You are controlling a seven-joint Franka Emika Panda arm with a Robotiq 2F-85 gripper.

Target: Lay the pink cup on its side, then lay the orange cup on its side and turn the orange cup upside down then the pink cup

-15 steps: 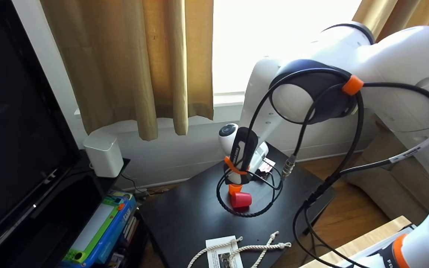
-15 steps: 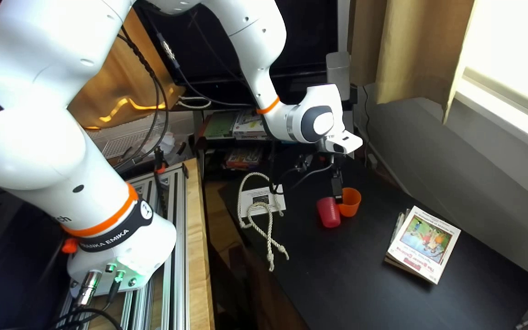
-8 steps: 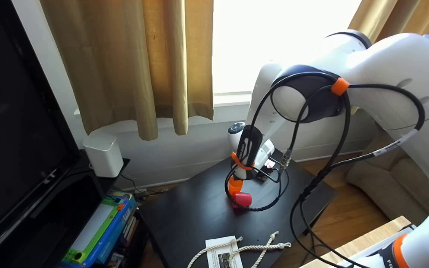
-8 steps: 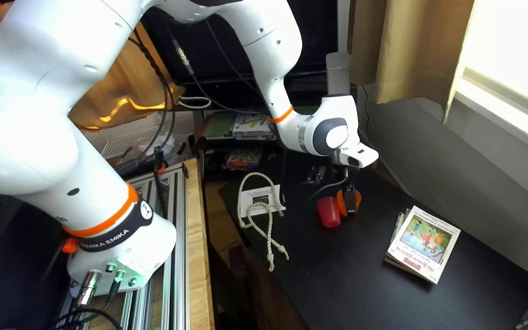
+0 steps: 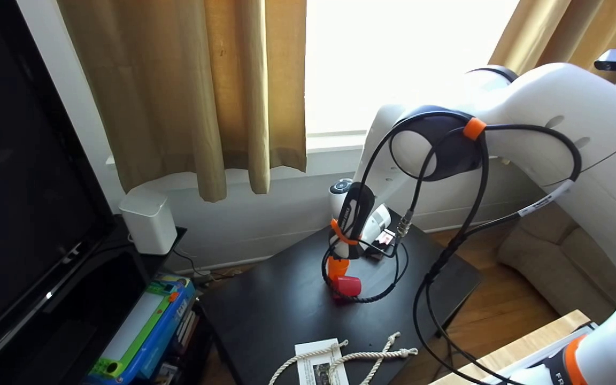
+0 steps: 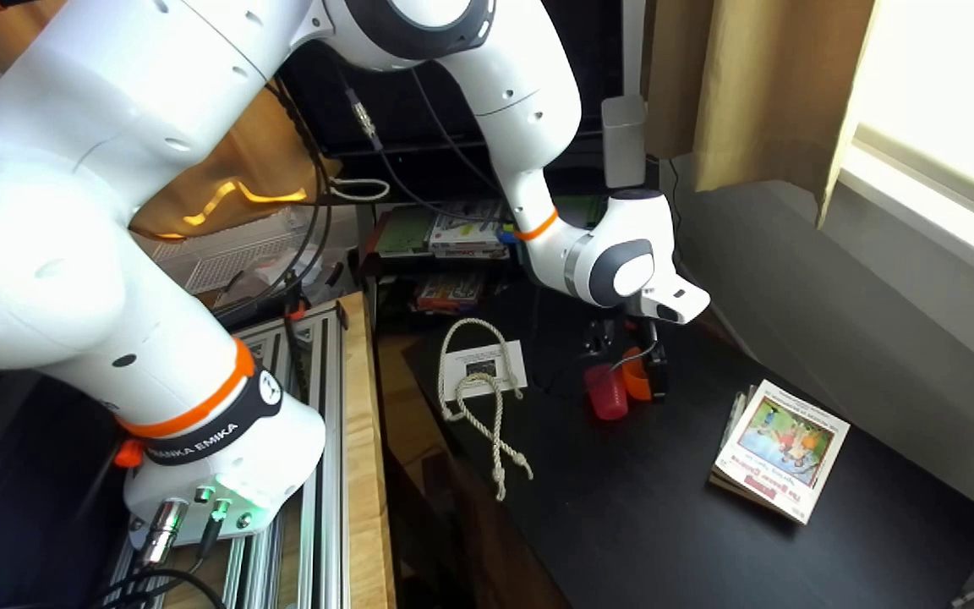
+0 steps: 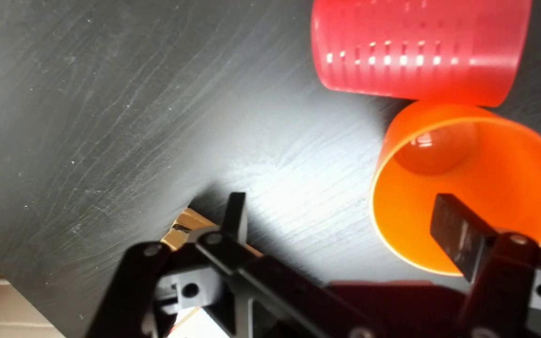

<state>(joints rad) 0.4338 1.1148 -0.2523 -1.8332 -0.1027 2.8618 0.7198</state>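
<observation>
- At the bottom of the wrist view we see the gripper (image 7: 343,211) with its fingers (image 7: 235,213) spread wide apart; as far as we can see, it has hold of nothing.
- The finger on the right of that frame overlaps the mouth of the orange cup (image 7: 491,171); we cannot tell whether it is inside the cup, above it or touching it.
- We find the orange cup at the right of the wrist view, its mouth towards the camera; in both exterior views it looks upright and is partly covered by the gripper or wrist.
- Above it, at the upper right of the wrist view, we see the pink cup (image 7: 416,47) lying on its side, cut by the top edge of the frame. The two cups are side by side, seemingly touching.
- Both are on a dark table (image 7: 111,117).
- In an exterior view the white arm (image 6: 533,110) reaches down from the top of the frame to the cups near the centre.
- To the left of the cups there, we see a printed card (image 6: 464,357) with a pale rope (image 6: 497,457) partly across it; to their lower right, stacked books (image 6: 779,448).
- In an exterior view a white box (image 5: 150,227) stands left of centre, beside a dark screen (image 5: 19,133), with curtains (image 5: 244,80) above.
</observation>
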